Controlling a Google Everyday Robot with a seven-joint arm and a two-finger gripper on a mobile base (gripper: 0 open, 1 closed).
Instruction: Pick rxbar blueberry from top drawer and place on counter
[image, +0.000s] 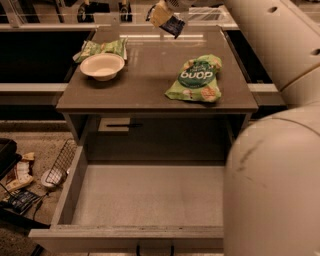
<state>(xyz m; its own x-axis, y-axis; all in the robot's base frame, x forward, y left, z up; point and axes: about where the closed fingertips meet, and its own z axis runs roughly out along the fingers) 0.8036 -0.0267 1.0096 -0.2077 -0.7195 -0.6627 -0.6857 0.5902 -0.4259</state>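
Noted: my gripper (166, 17) hangs above the far edge of the counter (150, 80), clamped on the rxbar blueberry (174, 26) (top drawer (150, 195) stands open).

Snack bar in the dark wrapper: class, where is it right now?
The snack bar is top centre of the camera view, held in the gripper above the far edge of the counter, beyond the green bag and out of the drawer.

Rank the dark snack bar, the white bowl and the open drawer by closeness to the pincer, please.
1. rxbar blueberry: gripped by the pincer, over the counter's far edge.
2. White bowl: on the counter's left side.
3. Top drawer: pulled open below, nearest the camera.
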